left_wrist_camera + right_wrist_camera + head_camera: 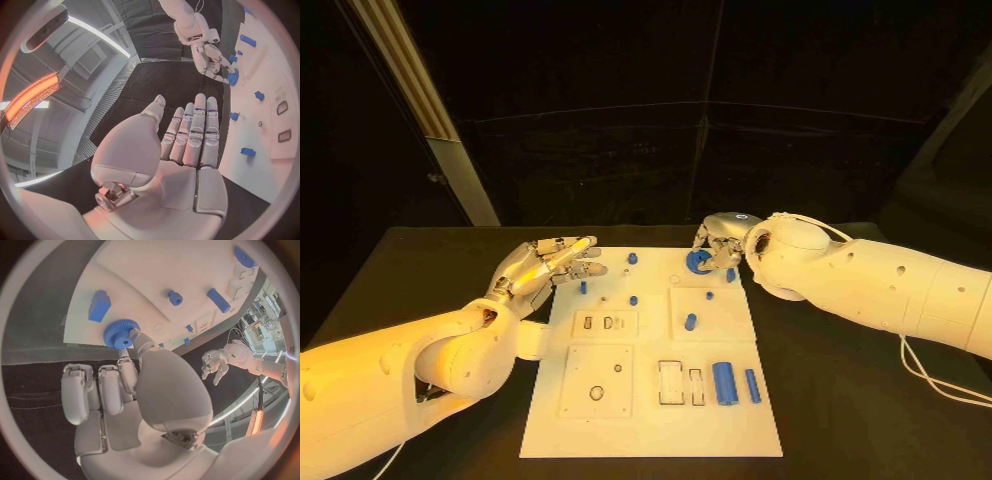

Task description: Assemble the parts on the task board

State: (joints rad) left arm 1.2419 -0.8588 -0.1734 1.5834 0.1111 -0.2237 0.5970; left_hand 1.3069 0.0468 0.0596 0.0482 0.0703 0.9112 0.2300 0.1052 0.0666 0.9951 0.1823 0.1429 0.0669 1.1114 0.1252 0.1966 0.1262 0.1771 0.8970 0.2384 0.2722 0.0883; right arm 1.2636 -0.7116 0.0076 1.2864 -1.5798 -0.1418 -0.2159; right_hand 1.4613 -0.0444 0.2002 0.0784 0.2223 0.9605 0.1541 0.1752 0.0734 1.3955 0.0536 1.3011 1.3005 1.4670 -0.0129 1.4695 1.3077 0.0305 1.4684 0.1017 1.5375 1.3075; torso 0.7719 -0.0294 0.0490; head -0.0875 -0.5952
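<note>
The white task board [653, 420] lies in the middle of the black table. A blue gear [698, 262] sits near the board's far edge, and my right hand [721, 240] pinches it between thumb and a finger; the gear [120, 333] meets those fingertips [140, 338] in the right wrist view. The left wrist view shows that hand [209, 57] bent over the gear [233, 77]. My left hand [553, 262] hovers at the board's far left corner, fingers [195, 130] straight, holding nothing. Two blue cylinders [724, 382] lie side by side at the board's near right.
Small blue parts are scattered over the far half of the board: a peg [632, 258], a block [730, 274], a stub [633, 300], a short cylinder [691, 321]. Recessed slots [681, 382] and plates [597, 380] fill the near half. Black table [848, 420] surrounds the board.
</note>
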